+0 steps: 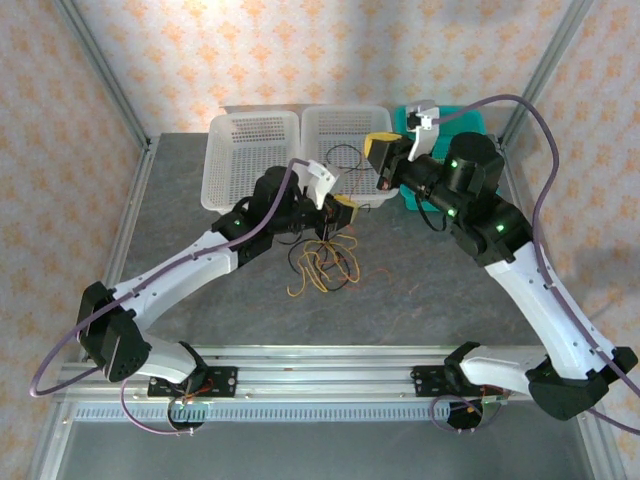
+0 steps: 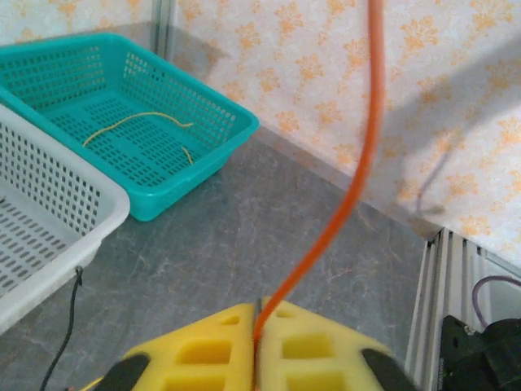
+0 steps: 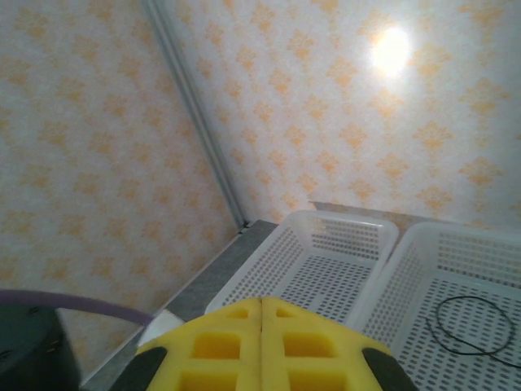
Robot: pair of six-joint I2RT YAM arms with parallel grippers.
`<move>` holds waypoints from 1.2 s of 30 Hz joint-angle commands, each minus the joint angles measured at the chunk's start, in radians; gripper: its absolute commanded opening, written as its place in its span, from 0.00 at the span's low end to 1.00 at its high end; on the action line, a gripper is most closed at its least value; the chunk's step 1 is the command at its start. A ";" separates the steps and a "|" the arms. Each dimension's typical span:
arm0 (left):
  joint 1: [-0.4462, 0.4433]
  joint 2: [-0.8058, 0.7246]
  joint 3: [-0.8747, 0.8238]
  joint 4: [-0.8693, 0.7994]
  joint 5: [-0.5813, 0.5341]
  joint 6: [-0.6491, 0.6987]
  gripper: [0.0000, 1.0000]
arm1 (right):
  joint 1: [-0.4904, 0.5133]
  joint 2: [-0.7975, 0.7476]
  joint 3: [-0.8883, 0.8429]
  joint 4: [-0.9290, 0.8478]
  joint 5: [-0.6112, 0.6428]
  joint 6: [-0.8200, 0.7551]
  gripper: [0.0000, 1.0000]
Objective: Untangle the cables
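Observation:
A tangle of thin yellow, orange and black cables (image 1: 322,260) lies on the grey table in front of the baskets. My left gripper (image 1: 342,210) hangs well above the tangle. In the left wrist view its yellow pads (image 2: 309,350) are shut on an orange cable (image 2: 350,187) that rises from between them out of the top of the frame. My right gripper (image 1: 380,150) is held high over the middle white basket, its pads (image 3: 212,346) shut on the upper part of the orange cable. A black cable (image 3: 472,326) lies looped in that basket. A yellow cable (image 2: 138,122) lies in the teal basket.
Two white perforated baskets (image 1: 215,160) (image 1: 345,115) and a teal basket (image 1: 470,118) stand in a row at the back of the table. A black strand (image 2: 69,326) trails on the table beside the white basket. Metal frame posts and patterned walls enclose the table.

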 commanded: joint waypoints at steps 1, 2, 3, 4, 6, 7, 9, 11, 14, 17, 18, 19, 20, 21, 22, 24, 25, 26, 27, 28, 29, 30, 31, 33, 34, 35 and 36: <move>0.010 -0.068 0.031 -0.044 -0.074 0.031 0.00 | -0.004 0.012 0.009 -0.012 0.168 -0.016 0.00; 0.011 -0.074 0.033 -0.048 -0.118 0.027 0.00 | -0.004 0.018 -0.001 -0.014 0.218 -0.014 0.00; 0.017 -0.077 0.035 -0.051 -0.162 0.016 0.00 | -0.004 0.019 -0.013 -0.015 0.257 -0.007 0.00; 0.026 -0.078 0.040 -0.061 -0.202 -0.001 0.00 | -0.005 0.036 -0.032 -0.009 0.291 0.008 0.00; 0.050 -0.079 0.043 -0.065 -0.235 -0.028 0.00 | -0.005 0.063 -0.067 -0.001 0.294 0.022 0.00; 0.062 -0.084 0.039 -0.056 -0.244 -0.044 0.00 | -0.004 0.076 -0.079 0.000 0.280 0.029 0.00; 0.088 -0.094 0.033 -0.039 -0.253 -0.073 0.00 | -0.005 0.095 -0.104 0.012 0.257 0.047 0.00; 0.119 -0.095 0.044 -0.038 -0.268 -0.098 0.00 | -0.005 0.099 -0.140 0.042 0.233 0.057 0.06; 0.168 -0.084 0.082 -0.055 -0.311 -0.127 0.00 | -0.005 0.103 -0.168 0.059 0.220 0.062 0.20; 0.211 -0.069 0.133 -0.069 -0.325 -0.129 0.00 | -0.005 0.103 -0.183 0.064 0.212 0.062 0.36; 0.223 -0.063 0.152 -0.073 -0.327 -0.123 0.00 | -0.005 0.102 -0.186 0.065 0.207 0.066 0.40; 0.238 -0.052 0.175 -0.081 -0.333 -0.117 0.00 | -0.005 0.103 -0.192 0.071 0.198 0.071 0.43; 0.252 -0.040 0.201 -0.088 -0.346 -0.113 0.00 | -0.005 0.102 -0.202 0.081 0.185 0.083 0.45; 0.262 -0.027 0.227 -0.097 -0.358 -0.114 0.00 | -0.003 0.102 -0.211 0.091 0.168 0.100 0.45; 0.274 -0.013 0.254 -0.104 -0.368 -0.117 0.00 | -0.001 0.100 -0.228 0.116 0.135 0.124 0.45; 0.287 0.005 0.289 -0.096 -0.396 -0.115 0.00 | 0.020 0.097 -0.273 0.177 0.097 0.161 0.46; 0.292 0.013 0.303 -0.088 -0.417 -0.115 0.00 | 0.040 0.096 -0.295 0.202 0.106 0.174 0.47; 0.302 0.023 0.315 -0.079 -0.428 -0.118 0.00 | 0.060 0.097 -0.312 0.220 0.133 0.189 0.48; 0.312 0.033 0.324 -0.069 -0.429 -0.126 0.00 | 0.073 0.099 -0.325 0.236 0.150 0.204 0.49; 0.328 0.048 0.336 -0.059 -0.425 -0.143 0.00 | 0.086 0.097 -0.341 0.257 0.162 0.219 0.50; 0.347 0.066 0.349 -0.050 -0.413 -0.160 0.00 | 0.095 0.095 -0.358 0.282 0.171 0.235 0.51; 0.360 0.081 0.359 -0.042 -0.406 -0.174 0.00 | 0.103 0.092 -0.373 0.303 0.177 0.254 0.52; 0.377 0.097 0.370 -0.033 -0.403 -0.187 0.00 | 0.110 0.089 -0.389 0.325 0.181 0.277 0.53; 0.398 0.117 0.376 0.004 -0.407 -0.200 0.00 | 0.115 0.085 -0.408 0.350 0.176 0.331 0.53; 0.405 0.121 0.370 0.038 -0.409 -0.207 0.00 | 0.116 0.083 -0.416 0.363 0.166 0.353 0.53; 0.418 0.128 0.365 0.071 -0.408 -0.217 0.00 | 0.120 0.083 -0.418 0.369 0.162 0.367 0.53; 0.428 0.136 0.366 0.094 -0.409 -0.222 0.00 | 0.124 0.082 -0.418 0.368 0.165 0.371 0.53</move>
